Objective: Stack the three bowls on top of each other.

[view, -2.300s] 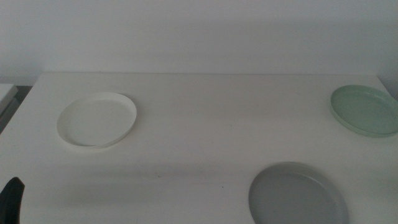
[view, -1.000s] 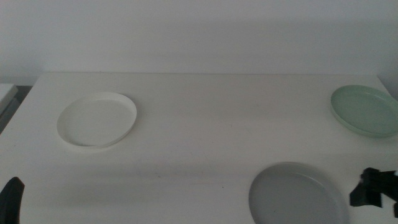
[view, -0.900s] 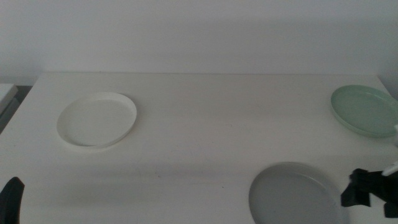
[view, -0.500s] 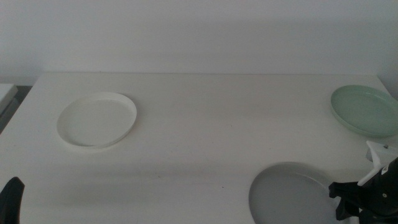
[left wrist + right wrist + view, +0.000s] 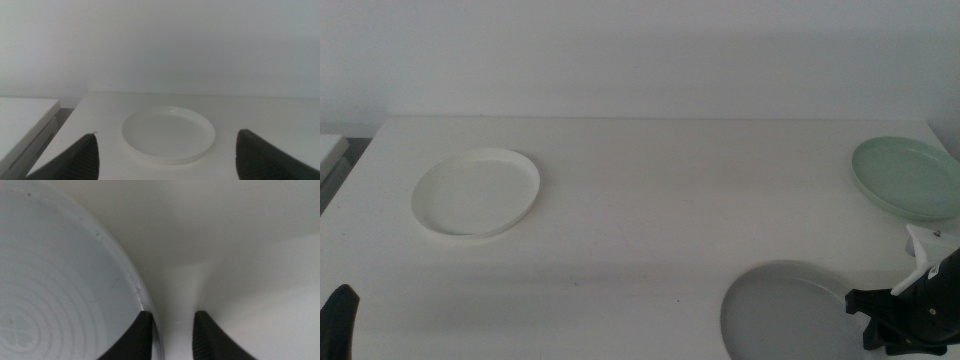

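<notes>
Step in hand: first pick-up, judged from the layout; no bowl is stacked yet, and all three lie apart on the desk [image 5: 650,200].
Right pincer [image 5: 865,312]: low at the right rim of the grey bowl [image 5: 785,310]. In the right wrist view the right pincer [image 5: 172,330] has its jaws parted only a little, one over the bowl's inner side and one outside, with the rim of the grey bowl [image 5: 60,280] running into the gap. No contact with the rim can be confirmed.
Left pincer [image 5: 165,160]: waiting at the near left desk edge, jaws spread wide, facing the white bowl [image 5: 168,133].
White bowl [image 5: 476,191]: left side of the desk, well apart from the others.
Pale green bowl [image 5: 908,177]: far right, near the desk edge.
Contents: all three bowls are empty.
Next move calls for: closing on the grey rim, lifting level, then carrying it over another bowl; the pale green one is nearest.
</notes>
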Controlling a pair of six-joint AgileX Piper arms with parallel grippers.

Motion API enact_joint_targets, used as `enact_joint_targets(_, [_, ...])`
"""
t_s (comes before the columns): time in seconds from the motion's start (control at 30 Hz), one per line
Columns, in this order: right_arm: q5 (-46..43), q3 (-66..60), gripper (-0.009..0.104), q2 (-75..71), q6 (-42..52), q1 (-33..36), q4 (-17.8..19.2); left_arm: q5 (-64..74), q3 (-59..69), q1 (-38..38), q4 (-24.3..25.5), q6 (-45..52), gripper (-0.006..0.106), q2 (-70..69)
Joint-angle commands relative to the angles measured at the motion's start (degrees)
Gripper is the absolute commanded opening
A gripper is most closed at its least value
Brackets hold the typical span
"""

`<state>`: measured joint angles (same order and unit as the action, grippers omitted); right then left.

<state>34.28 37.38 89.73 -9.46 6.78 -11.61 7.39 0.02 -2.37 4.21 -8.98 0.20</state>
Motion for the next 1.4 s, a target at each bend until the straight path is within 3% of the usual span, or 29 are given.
enact_joint_targets(0.0, [-0.3,0.4,0.018,-0.1,0.0,0.2,0.5,-0.8,0.0,0.1,0.1,-0.1,0.094,-0.2])
enact_joint_targets(0.27, [-0.3,0.4,-0.002,-0.2,0.7,0.2,1.0,-0.8,0.0,0.1,0.1,0.1,0.094,-0.2])
enact_joint_targets(0.5, [7.3,5.3,-0.002,-0.3,2.2,0.2,0.8,-0.8,0.0,0.1,0.1,0.1,0.094,-0.2])
enact_joint_targets(0.8, [16.7,25.1,-0.002,2.5,9.5,0.3,-7.7,-0.8,0.0,0.1,0.1,0.0,0.094,-0.2])
enact_joint_targets(1.13, [21.2,46.0,-0.002,19.1,10.5,7.4,-8.1,-0.8,0.0,0.1,0.1,0.0,0.094,-0.2])
enact_joint_targets(1.37, [21.1,49.7,-0.002,28.4,11.5,8.8,-10.2,-0.8,0.0,0.1,0.1,0.2,0.094,-0.2])
